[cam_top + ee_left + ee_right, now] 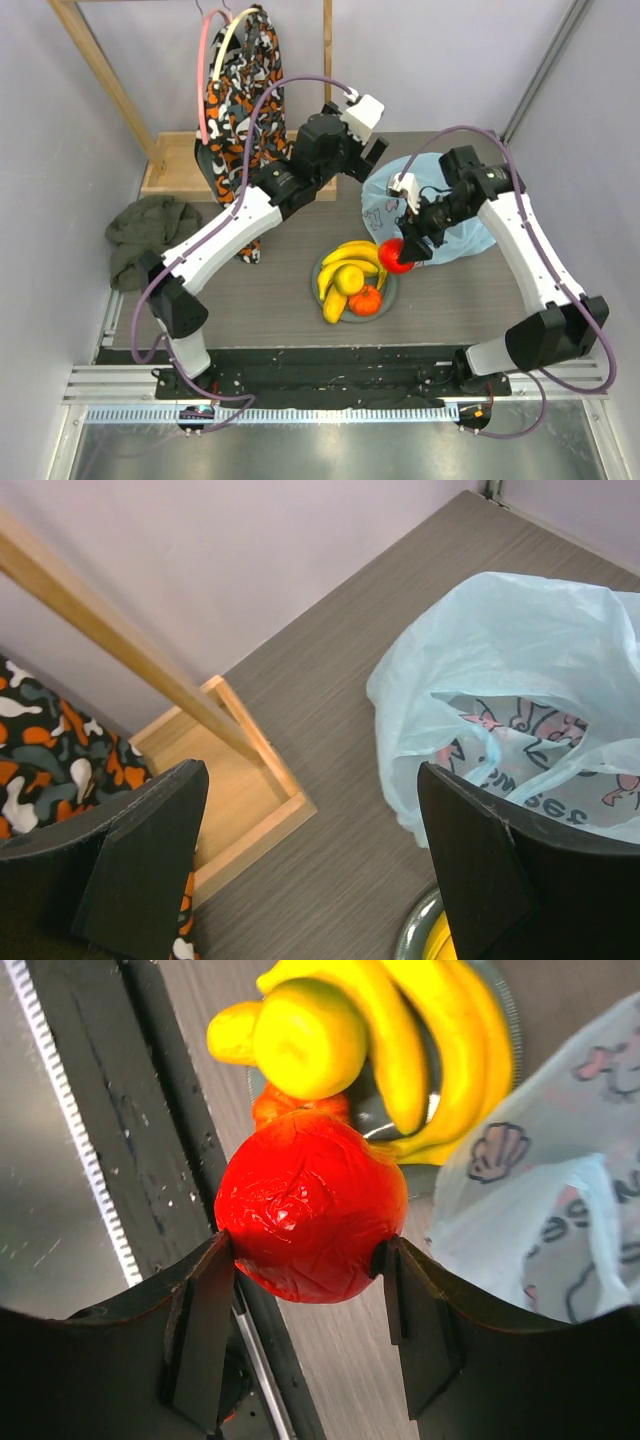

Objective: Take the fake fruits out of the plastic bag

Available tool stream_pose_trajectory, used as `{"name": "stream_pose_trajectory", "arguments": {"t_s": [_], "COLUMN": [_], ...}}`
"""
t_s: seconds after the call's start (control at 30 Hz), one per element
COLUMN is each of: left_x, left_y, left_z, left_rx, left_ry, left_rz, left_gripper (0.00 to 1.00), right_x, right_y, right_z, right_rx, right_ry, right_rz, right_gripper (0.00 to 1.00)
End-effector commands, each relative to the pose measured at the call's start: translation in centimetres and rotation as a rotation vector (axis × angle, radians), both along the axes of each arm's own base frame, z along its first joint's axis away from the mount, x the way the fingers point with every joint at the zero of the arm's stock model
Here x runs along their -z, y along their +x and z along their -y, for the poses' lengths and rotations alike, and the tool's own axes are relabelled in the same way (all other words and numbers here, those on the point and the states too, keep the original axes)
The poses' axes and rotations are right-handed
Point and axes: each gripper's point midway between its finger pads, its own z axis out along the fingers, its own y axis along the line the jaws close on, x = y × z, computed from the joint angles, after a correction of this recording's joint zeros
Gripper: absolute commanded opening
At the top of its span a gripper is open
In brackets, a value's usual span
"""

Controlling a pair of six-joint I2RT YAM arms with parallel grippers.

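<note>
My right gripper is shut on the red apple and holds it high above the right rim of the grey plate. In the right wrist view the apple sits between both pads. On the plate lie the yellow banana bunch, the yellow-green round fruit, the ribbed orange one and the long yellow fruit. The light-blue plastic bag lies crumpled behind the right gripper. My left gripper is open and empty, above the table left of the bag.
A wooden tray sits at the back left under a wooden rack hung with an orange-black-white cloth. A dark green cloth lies at the left edge. The black rail runs along the near edge.
</note>
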Motion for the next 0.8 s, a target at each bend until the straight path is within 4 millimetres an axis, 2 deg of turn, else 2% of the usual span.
{"name": "stream_pose_trajectory", "arguments": {"t_s": [0.0, 0.07, 0.3, 0.53, 0.77], "left_x": [-0.6, -0.9, -0.1, 1.1, 1.7], "left_y": [-0.5, -0.8, -1.3, -1.5, -1.4], "left_z": [-1.4, -1.6, -2.8, -3.7, -3.2], "left_rx": [0.010, 0.017, 0.019, 0.024, 0.040], "left_ry": [0.029, 0.028, 0.046, 0.051, 0.052], "left_rz": [0.018, 0.021, -0.002, -0.039, -0.054], "left_gripper": [0.90, 0.90, 0.90, 0.89, 0.89], "right_x": [2.5, 3.6, 5.9, 8.6, 9.7], "right_y": [-0.5, -0.2, 1.2, 1.4, 1.5], "right_z": [-1.4, -2.0, -3.5, -3.9, -4.1], "right_rx": [-0.098, -0.113, -0.093, -0.037, -0.017], "right_ry": [-0.017, -0.022, -0.030, -0.053, -0.058], "right_rz": [-0.062, -0.086, -0.126, -0.186, -0.203], "right_gripper": [0.44, 0.44, 0.44, 0.45, 0.46]}}
